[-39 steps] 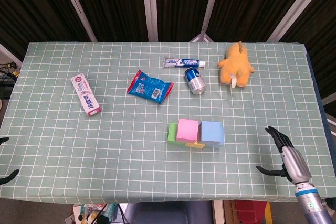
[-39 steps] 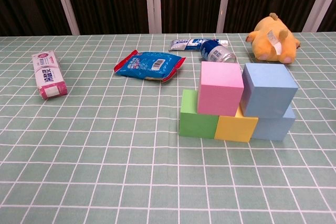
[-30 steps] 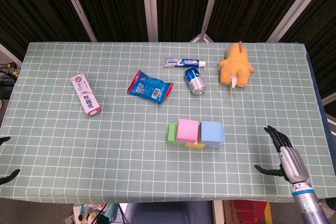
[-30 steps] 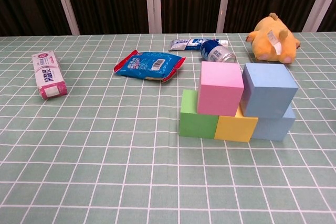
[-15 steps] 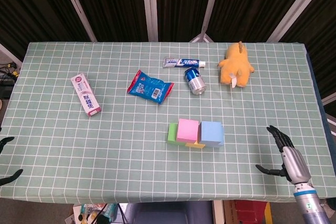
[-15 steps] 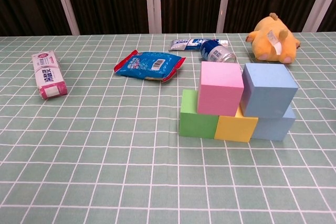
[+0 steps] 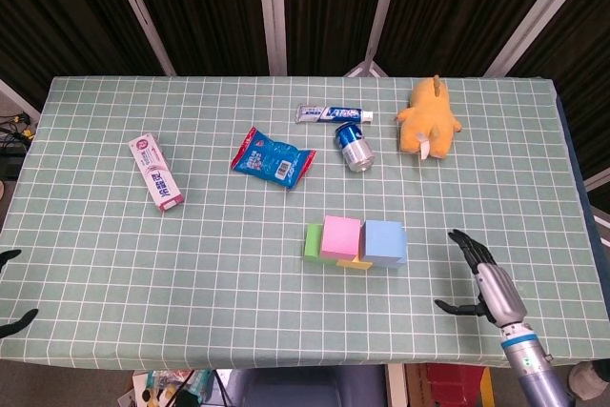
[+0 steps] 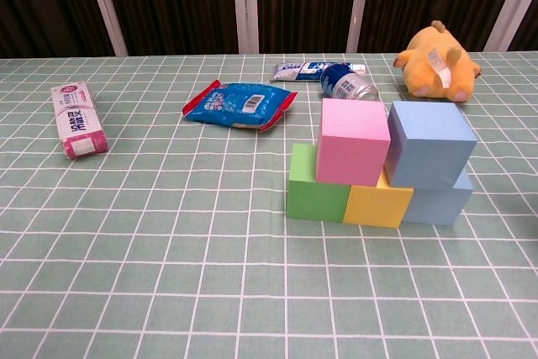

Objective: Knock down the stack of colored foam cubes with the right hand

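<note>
Right hand (image 7: pixel 484 285): head view, at 4 o'clock from the stack of foam cubes (image 7: pixel 355 243), near it but not touching; fingers apart, holding nothing, palm turned toward the stack.
Left hand (image 7: pixel 11 293): only dark fingertips show at the table's 8 o'clock edge, spread apart, nothing between them.
Stack: stands slightly right of the middle of the green checked table (image 7: pixel 114 264). From above, pink cube (image 7: pixel 340 235) and blue cube (image 7: pixel 384 241) lie on top; a green cube (image 7: pixel 312 243) shows at 9 o'clock of the pink one, a yellow sliver below.
Other items, head view: pink box (image 7: pixel 156 172) at 10 o'clock of the stack, well apart; blue snack packet (image 7: pixel 273 157) at 11 o'clock; soda can (image 7: pixel 354 148) on its side at 12 o'clock, toothpaste tube (image 7: pixel 332 114) just beyond it; yellow plush toy (image 7: pixel 429 120) at 1 o'clock.

Chest view: neither hand appears. Stack seen from the front in 2 tiers. Lower tier: green, yellow cube (image 8: pixel 378 205) and a pale blue cube (image 8: pixel 437 204), side by side and touching. Upper tier: pink and blue, upright, resting on the lower 3. Packet, can, tube, plush and pink box lie behind.

Progress: nothing is knocked down; all 5 visible cubes stand in place. Judged remaining: bring the right hand toward 9 o'clock into the stack and topple the upper tier.
</note>
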`<state>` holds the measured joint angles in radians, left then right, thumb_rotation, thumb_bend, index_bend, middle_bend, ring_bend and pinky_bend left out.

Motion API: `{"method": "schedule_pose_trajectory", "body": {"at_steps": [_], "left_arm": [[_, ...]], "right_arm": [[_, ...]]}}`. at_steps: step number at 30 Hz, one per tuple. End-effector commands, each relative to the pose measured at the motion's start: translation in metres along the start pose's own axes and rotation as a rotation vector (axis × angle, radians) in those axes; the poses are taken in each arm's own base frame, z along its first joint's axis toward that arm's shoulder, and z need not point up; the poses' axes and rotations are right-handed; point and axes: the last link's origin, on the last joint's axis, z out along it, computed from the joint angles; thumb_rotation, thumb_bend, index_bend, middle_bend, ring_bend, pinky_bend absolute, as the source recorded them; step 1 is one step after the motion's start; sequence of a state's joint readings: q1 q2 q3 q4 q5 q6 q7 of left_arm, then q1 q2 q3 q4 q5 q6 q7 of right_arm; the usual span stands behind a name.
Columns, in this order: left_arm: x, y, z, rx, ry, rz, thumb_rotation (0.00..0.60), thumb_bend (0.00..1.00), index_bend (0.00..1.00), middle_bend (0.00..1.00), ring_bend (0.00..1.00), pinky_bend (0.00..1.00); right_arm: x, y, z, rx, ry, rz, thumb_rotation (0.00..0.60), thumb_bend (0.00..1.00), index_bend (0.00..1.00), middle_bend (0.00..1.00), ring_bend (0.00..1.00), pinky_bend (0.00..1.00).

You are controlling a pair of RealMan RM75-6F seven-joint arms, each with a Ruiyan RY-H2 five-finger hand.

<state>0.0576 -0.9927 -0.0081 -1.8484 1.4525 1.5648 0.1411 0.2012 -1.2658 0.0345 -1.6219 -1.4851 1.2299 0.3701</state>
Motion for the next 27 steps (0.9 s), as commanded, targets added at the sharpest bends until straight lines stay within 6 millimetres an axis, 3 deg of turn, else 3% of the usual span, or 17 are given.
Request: {"method": "schedule_pose_trajectory", "body": {"at_steps": [1, 9, 27], "left_arm": [[-0.002, 0.002, 0.002, -0.003, -0.009, 0.006, 0.6, 0.13, 0.21, 0.0, 0.0, 0.0], [-0.002, 0.002, 0.001, 0.002, -0.008, 0.01, 0.6, 0.13, 0.21, 0.0, 0.0, 0.0], [-0.001, 0.0, 0.001, 0.017, -0.007, 0.016, 0.6, 0.13, 0.21, 0.0, 0.0, 0.0]], "right_arm": [[-0.006, -0.004, 0.012, -0.002, 0.012, 0.014, 0.6, 0.04, 0.0, 0.0, 0.0, 0.0], [-0.023, -0.017, 0.039, 0.003, 0.044, 0.095, 0.6, 0.04, 0.0, 0.0, 0.0, 0.0], [-0.058, -0.042, 0.067, -0.001, 0.033, 0.047, 0.6, 0.04, 0.0, 0.0, 0.0, 0.0]]}}
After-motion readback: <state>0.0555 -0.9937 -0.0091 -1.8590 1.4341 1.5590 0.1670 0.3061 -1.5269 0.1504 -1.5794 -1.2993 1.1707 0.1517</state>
